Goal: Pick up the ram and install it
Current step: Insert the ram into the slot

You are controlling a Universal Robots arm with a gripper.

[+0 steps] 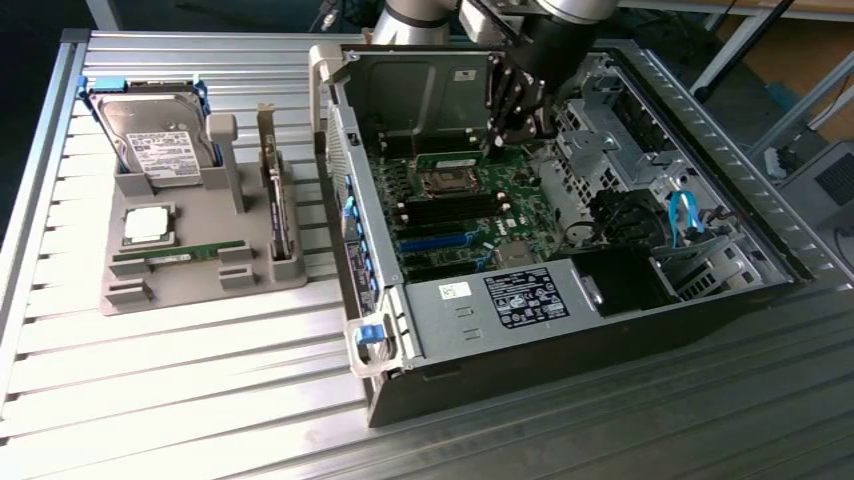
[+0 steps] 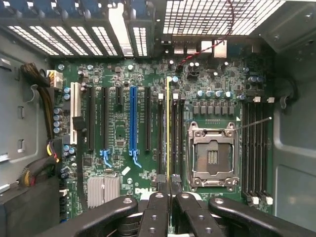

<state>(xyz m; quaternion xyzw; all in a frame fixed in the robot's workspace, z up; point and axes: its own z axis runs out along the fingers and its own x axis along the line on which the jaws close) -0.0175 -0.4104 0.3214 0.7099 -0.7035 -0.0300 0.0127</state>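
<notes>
My gripper is down inside the open computer case, over the green motherboard. It is shut on the ram, a thin green stick that hangs below the fingers. In the wrist view the ram appears edge-on as a narrow yellow-green line, pinched between the black fingers of the gripper. It lines up above the black memory slots right beside the empty CPU socket. I cannot tell whether its lower edge touches a slot.
A grey holder at the exterior view's left carries a hard drive, a silver CPU chip, another green memory stick and an upright expansion card. Case walls, the power supply and blue cables hem in the board.
</notes>
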